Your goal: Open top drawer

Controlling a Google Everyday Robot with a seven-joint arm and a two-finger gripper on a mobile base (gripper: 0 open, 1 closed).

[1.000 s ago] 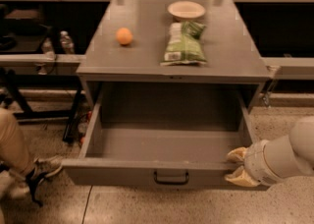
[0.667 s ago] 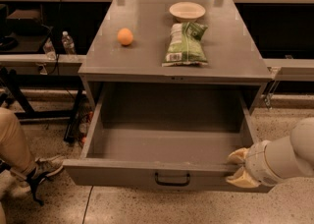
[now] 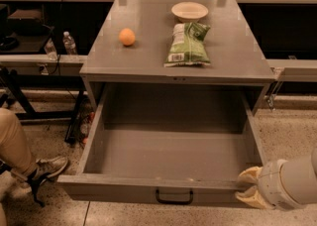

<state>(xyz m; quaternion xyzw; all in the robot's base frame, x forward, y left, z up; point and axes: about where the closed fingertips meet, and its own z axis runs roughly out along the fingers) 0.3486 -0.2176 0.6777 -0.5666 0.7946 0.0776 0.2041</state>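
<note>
The top drawer (image 3: 168, 150) is a wide grey metal drawer pulled far out from under the grey cabinet top (image 3: 148, 56), showing a deep, plain, empty interior. Its small black handle (image 3: 174, 197) sits at the centre of the front panel. My gripper (image 3: 249, 188) is at the drawer's front right corner. One cream finger (image 3: 250, 174) lies on the inner side of the front panel and the other is on the outer side, opening to release the panel's top edge.
On the cabinet top lie an orange (image 3: 127, 36), a green chip bag (image 3: 188, 44) and a pale bowl (image 3: 189, 10). A person's leg and shoe (image 3: 47, 166) are at the left by the drawer's front corner. Water bottles (image 3: 69, 43) stand on a shelf to the left.
The drawer has slid further out toward the camera, and my gripper has moved the same way with its front panel.
</note>
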